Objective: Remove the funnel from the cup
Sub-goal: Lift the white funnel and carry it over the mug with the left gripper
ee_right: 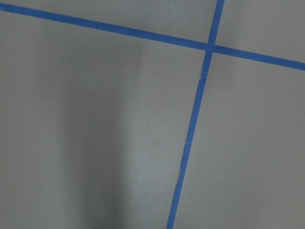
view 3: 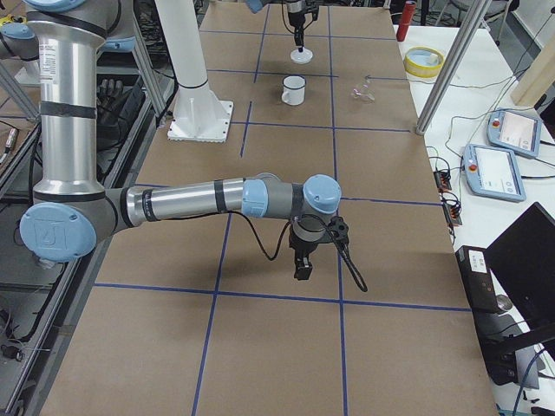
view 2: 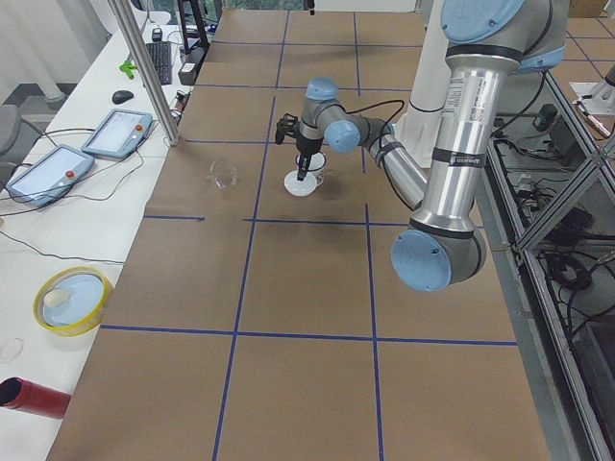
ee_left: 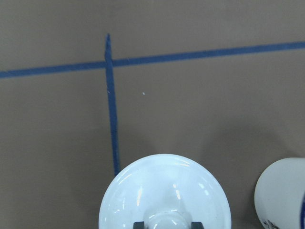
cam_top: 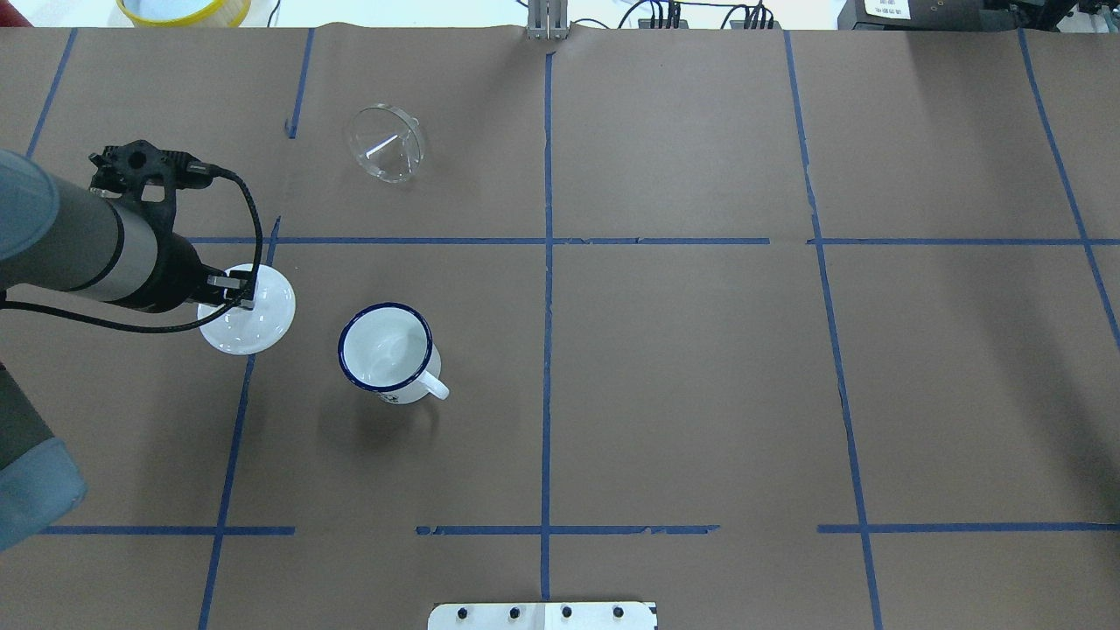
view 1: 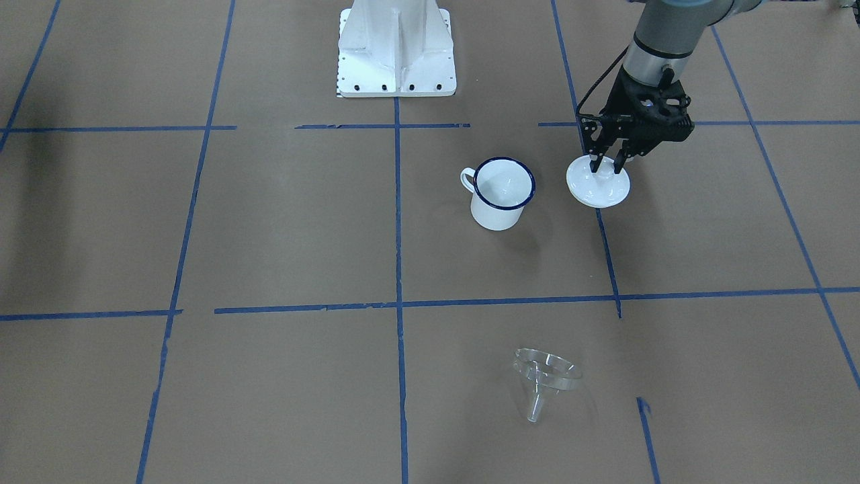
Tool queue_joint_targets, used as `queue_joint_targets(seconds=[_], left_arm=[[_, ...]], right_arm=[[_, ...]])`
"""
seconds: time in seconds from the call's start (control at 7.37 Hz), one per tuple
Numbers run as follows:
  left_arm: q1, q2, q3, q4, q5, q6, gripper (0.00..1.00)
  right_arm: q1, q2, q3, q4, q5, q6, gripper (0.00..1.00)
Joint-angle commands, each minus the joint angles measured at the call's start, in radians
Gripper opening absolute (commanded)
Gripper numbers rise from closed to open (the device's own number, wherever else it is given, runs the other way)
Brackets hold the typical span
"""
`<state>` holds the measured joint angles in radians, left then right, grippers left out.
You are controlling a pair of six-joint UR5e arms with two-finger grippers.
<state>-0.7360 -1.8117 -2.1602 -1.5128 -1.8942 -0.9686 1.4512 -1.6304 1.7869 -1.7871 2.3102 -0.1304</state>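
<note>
Jaws of the left gripper (view 1: 609, 165) are pinching the lid (view 1: 598, 188) by its top, front view, beside the empty cup (view 1: 500, 195). The funnel (view 1: 543, 376) is lying well apart, spout pointing away from the robot. Overhead, it's sitting ahead-right of that gripper. Side view, right gripper (view 3: 302, 270): jaws open.

right tool (view 3: 303, 273): seen only in side view, open
cup (ee_left: 282, 195): cut by wrist view's right edge
lid (ee_left: 164, 188): knob cut by bottom edge
</note>
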Motion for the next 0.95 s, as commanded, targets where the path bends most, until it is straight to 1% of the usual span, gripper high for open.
queue_joint_targets(seconds=[0.0,0.27,0.41,0.81], left_arm=[[0.004,-0.194,0.029,0.172,-0.041,-0.08,0.0],[0.111,-0.264,0.107,0.166,-0.033,-0.188,0.0],[0.131,-0.279,0.141,0.152,-0.031,-0.208,0.0],[0.145,-0.275,0.146,0.132,-0.008,-0.226,0.0]], right_arm=[[0.0,0.0,-0.001,0.0,0.0,0.0,1.0],[0.0,0.0,0.0,0.0,0.0,0.0,1.0],[0.0,0.0,0.0,0.0,0.0,0.0,1.0],[0.0,0.0,0.0,0.0,0.0,0.0,1.0]])
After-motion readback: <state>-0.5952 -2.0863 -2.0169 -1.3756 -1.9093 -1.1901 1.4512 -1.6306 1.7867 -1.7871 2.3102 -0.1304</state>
